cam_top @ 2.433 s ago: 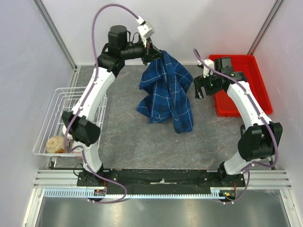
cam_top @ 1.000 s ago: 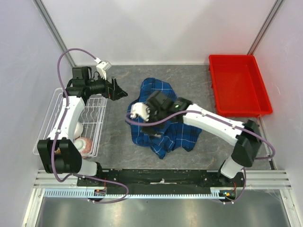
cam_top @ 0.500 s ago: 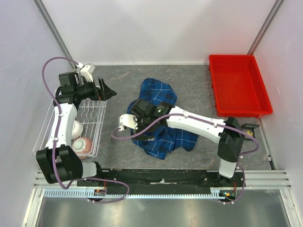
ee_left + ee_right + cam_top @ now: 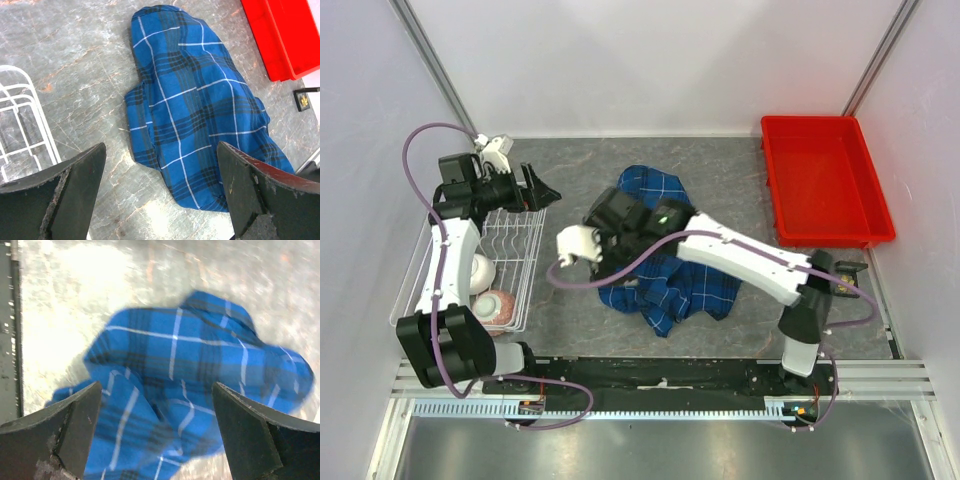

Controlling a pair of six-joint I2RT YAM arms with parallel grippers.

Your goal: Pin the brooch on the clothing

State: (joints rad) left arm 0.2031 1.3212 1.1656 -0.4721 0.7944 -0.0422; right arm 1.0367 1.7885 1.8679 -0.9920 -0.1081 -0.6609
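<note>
The plaid shirt (image 4: 670, 285) lies crumpled in a heap at the middle of the grey table (image 4: 740, 190), a fairly flat panel showing, as 2 arms work at pinning a brooch to it. The right gripper (image 4: 155, 390) hangs over the near-left side of the heap with its fingers wide apart and nothing between them; its own wrist view is blurred. The left gripper (image 4: 161, 147), likewise spread and empty, is over the white wire basket (image 4: 515, 235) at the left, looking across at the cloth from well apart. What appears to be the brooch (image 4: 303, 100), a small gold-yellow shape, sits on a black square card (image 4: 299, 92) on the table on the far side of the shirt from the left gripper, near a corner of the red tray (image 4: 773, 180) and not touching the fabric. The step in hand looks to be laying the garment out, with the pinning not yet begun. To do that well, the right gripper would best close on 1 single edge, a hem or the collar, rather than a bunched fold, and draw it outward low over the table, while the left arm comes in to take the opposite edge so the cloth spreads instead of sliding as a lump. Neither collar nor buttons can be made out in the heap, so the front side should be found first. The cloth should be kept from sweeping over the card.
</note>
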